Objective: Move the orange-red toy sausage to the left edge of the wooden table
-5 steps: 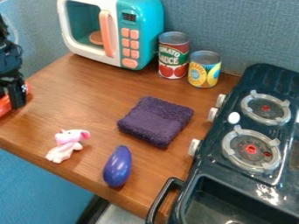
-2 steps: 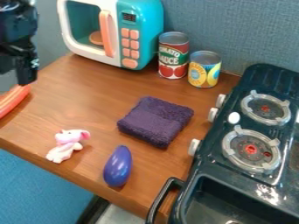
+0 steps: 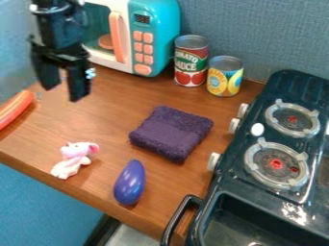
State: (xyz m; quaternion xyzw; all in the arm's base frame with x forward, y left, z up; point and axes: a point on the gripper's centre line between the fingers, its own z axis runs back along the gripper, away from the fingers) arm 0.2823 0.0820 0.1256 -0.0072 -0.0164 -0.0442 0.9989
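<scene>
Brown wooden worktop [image 3: 103, 115], blue-grey textured wall [image 3: 283, 33] behind. Long orange-red rounded object [image 3: 14, 109] slants, tip toward upper right. My black gripper [image 3: 63, 94] nearby, jaws spread.

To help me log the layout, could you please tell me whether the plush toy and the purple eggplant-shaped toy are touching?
Apart: the camera view shows bare wooden tabletop between the plush toy and the purple eggplant-shaped toy.

Black arm [image 3: 59, 21], blocky black two-fingered gripper [image 3: 63, 92], pale spots [image 3: 90, 73], possibly screws
</scene>
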